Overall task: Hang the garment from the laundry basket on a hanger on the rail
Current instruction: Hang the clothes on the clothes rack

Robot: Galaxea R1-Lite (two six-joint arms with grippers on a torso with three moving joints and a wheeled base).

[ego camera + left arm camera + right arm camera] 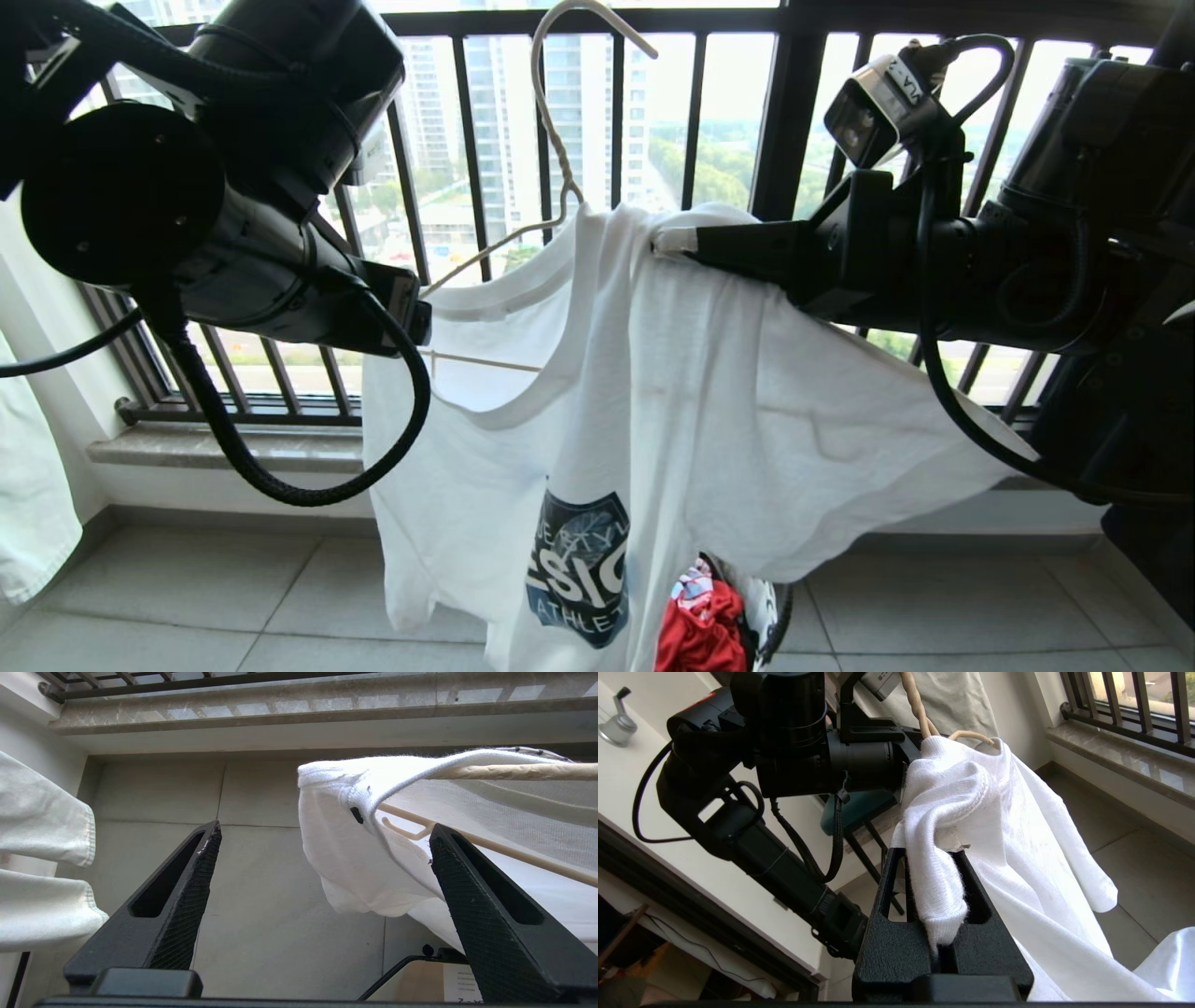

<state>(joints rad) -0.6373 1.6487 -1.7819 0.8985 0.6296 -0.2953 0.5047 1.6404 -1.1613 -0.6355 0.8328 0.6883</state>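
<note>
Nearest, in the right wrist view: right gripper [941,877] with jaws pressed together, pinching a bunched fold of the white T-shirt [709,401] at its ribbed collar. In the head view, same gripper [665,242] reaching in from the right, clamped on the top of the shirt beside the hanger neck.

Left gripper [322,858] with jaws spread wide, nothing between them (one finger [467,891] just beside the shirt shoulder and the hanger arm, contact not discernible).

Cream wire hanger [551,131] threaded through the neck opening, twisted neck rising above the collar, hook near the top edge of the head view; rail not visible. Shirt draped unevenly, blue chest graphic low on the front.

Below, red cloth [700,630] in the laundry basket [780,616], mostly hidden behind the shirt hem.

Farthest: tiled floor [187,597], stone sill [280,707], black railing [784,103].
</note>
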